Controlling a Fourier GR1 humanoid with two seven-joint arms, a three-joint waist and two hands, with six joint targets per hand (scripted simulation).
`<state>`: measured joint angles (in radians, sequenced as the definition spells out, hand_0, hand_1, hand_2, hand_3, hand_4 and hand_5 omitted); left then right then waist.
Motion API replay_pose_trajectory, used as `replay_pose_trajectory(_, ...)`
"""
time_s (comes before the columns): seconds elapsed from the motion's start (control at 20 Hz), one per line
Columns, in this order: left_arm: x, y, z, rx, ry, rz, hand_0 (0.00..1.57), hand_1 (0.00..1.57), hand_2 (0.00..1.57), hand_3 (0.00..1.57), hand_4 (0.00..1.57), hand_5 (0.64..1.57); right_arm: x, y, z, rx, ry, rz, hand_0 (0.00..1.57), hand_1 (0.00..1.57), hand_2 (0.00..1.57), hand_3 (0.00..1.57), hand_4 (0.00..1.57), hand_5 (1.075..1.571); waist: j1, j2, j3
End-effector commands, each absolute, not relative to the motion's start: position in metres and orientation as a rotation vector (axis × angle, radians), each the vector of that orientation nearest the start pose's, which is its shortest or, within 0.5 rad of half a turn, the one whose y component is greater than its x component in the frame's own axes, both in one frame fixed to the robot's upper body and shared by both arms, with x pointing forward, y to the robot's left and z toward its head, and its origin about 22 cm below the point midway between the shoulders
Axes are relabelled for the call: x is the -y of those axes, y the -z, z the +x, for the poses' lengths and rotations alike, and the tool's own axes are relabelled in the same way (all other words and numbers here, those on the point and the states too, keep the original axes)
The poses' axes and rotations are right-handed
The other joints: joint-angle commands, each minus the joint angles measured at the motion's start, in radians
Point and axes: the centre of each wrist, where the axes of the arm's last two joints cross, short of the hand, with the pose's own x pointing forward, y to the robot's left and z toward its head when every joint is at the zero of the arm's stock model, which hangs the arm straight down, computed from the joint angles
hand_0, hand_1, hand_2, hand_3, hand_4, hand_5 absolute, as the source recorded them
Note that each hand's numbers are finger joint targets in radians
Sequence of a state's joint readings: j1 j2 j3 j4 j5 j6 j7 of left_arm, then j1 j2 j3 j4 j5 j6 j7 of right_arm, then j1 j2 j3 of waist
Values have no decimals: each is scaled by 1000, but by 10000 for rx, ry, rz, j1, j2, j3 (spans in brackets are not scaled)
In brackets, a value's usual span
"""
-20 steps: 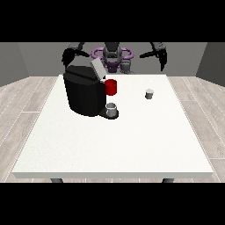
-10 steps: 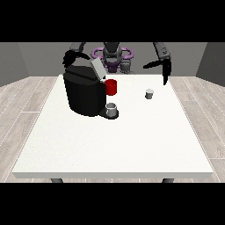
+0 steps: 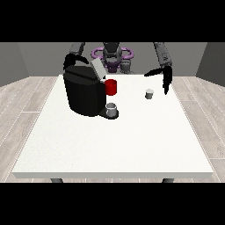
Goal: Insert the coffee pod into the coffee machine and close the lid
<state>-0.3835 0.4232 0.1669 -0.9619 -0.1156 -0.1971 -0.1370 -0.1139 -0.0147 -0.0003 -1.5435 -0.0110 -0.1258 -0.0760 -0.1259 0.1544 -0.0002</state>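
Observation:
A small grey coffee pod [image 3: 149, 93] stands on the white table [image 3: 114, 140], right of the black coffee machine [image 3: 84, 91]. The machine's grey lid [image 3: 97, 69] is tilted up, a red part [image 3: 111, 87] shows at its front and a grey cup [image 3: 112, 109] sits on its tray. The hand at the view's right [image 3: 165, 80] hangs above the table just right of the pod, fingers straight and pointing down, thumb out toward the pod, not touching it. The hand at the view's left [image 3: 70, 59] is behind the machine's top, partly hidden.
The robot's torso [image 3: 112, 56] with its purple ring stands behind the table's far edge. The table's front and right side stretch out white toward the camera. Grey wood floor surrounds the table.
The hand at the view's right has come down and forward from beside the robot's shoulder to just right of the pod. The hand at the view's left has sunk a little behind the machine; the machine has not moved.

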Motion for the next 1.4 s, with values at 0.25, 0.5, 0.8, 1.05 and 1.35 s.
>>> replay_pose_trajectory(0.25, -331, 13, 332, 13392, 5309, 3532, 0, 0, 459, 0, 0, 1571, 238, -16, 284, 16148, 542, -1277, 0, 0, 0, 0, 407, 1571, 222, -305, 2)
replay_pose_trajectory(0.5, -367, 7, 341, 13187, 4997, 4278, 695, 695, 778, 429, 0, 1571, 218, -26, 287, 16730, 81, -1152, 0, 0, 0, 0, 424, 1571, -150, 358, -2)
replay_pose_trajectory(0.8, -375, 9, 337, 12907, 6645, 5083, 580, 580, 719, 472, 0, 1571, 218, -25, 296, 16486, 558, -1491, 0, 0, 0, 0, 393, 1571, 75, 420, -4)
replay_pose_trajectory(1.05, -349, 24, 342, 12721, 7196, 5849, 608, 608, 745, 483, 0, 1571, 215, -14, 288, 16432, 299, -1099, 0, 0, 0, 0, 453, 1571, -241, 208, 0)
replay_pose_trajectory(1.35, -344, 18, 355, 13560, 6744, 6877, 686, 686, 849, 651, 288, 1571, 209, -18, 291, 16691, 285, -1162, 0, 0, 0, 0, 487, 1571, -404, 500, -3)
